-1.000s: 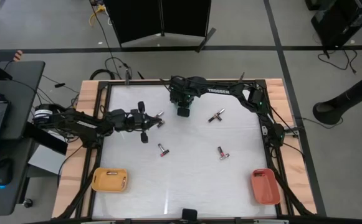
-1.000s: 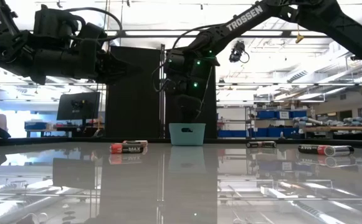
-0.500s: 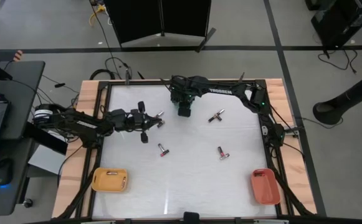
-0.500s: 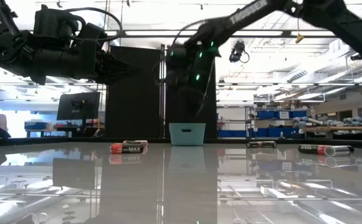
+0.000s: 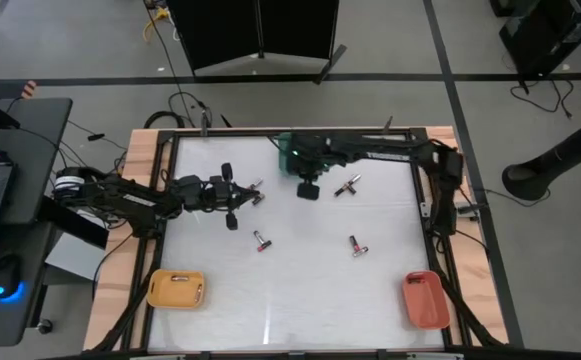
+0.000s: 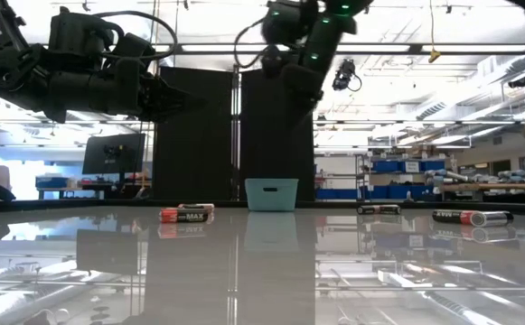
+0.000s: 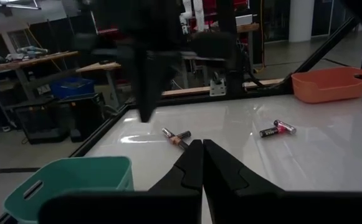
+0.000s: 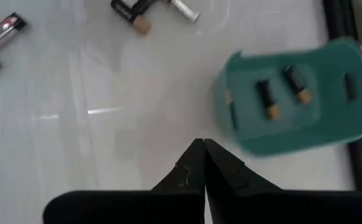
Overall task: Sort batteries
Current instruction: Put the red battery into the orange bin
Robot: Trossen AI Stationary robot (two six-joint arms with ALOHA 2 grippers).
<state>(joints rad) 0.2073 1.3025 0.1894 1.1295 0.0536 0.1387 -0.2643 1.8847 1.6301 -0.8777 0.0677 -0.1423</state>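
Several batteries lie loose on the white table: a pair (image 5: 347, 186) near the far right, one group (image 5: 262, 241) and another (image 5: 358, 245) mid-table. A teal tray (image 5: 285, 149) at the far edge holds several batteries (image 8: 269, 99). My right gripper (image 5: 309, 192) hangs shut and empty, high above the table, just near and right of the teal tray, pointing steeply down (image 8: 204, 146). My left gripper (image 5: 258, 192) is shut, level and empty over the left half of the table (image 7: 202, 146).
A yellow tray (image 5: 177, 288) stands at the near left corner and an orange-red tray (image 5: 425, 299) at the near right corner. A black frame (image 5: 430, 215) borders the table. The loose batteries also show low across the table (image 6: 187, 213), (image 6: 470, 217).
My right gripper has risen from just above the teal tray and drawn back toward the table's right and near side, uncovering only the left part of the tray in the high view. The tray and the loose batteries have stayed where they were.
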